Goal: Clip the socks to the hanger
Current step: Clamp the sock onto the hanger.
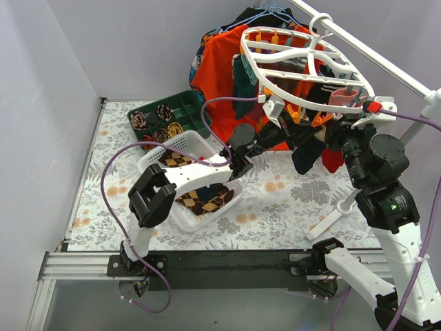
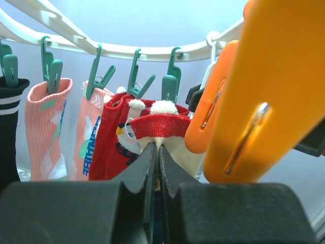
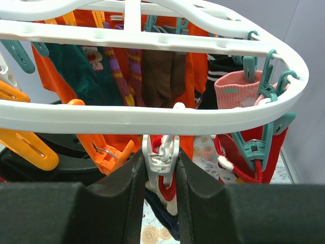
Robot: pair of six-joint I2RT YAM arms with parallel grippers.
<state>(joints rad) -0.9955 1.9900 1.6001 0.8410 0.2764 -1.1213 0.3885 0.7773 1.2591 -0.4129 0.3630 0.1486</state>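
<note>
top external: the hanger (image 1: pixel 296 74) is hanging above and just beyond both claws, its oval lying flat with the long axis running left to right. the left claw (image 1: pixel 274 135) is reaching up under its near rim from the left and the right claw (image 1: pixel 332 129) from the right, so the two are working close together. how far apart the fingers are standing is not readable from here. loose argyle socks (image 1: pixel 200 198) are lying in a white basket (image 1: pixel 155 162) well to the left of and below the left claw.

left wrist: the left claw (image 2: pixel 156 148) is sitting pinched almost fully together, gripping pale fabric of a red-cuffed sock (image 2: pixel 161 125). the cuff is standing just above the fingertips, its opening pointing up toward the rim, and the sock's long axis is running vertically down through the grip. teal clips (image 2: pixel 170 84) are hanging just above and beyond the cuff, and orange clips (image 2: pixel 264 91) are crowding in close on the right of the claw.

right wrist: the right claw (image 3: pixel 161 155) is partly closed and squeezing a white clip (image 3: pixel 161 147) that is hanging straight down from the near rim directly above the fingertips. red fabric is showing just below and behind the clip, between the fingers. whether the clip's mouth is already biting the cuff cannot be told. judging from this, the next move is turning on the cuff lying directly under that clip, with the left claw the nearer to the sock.
</note>
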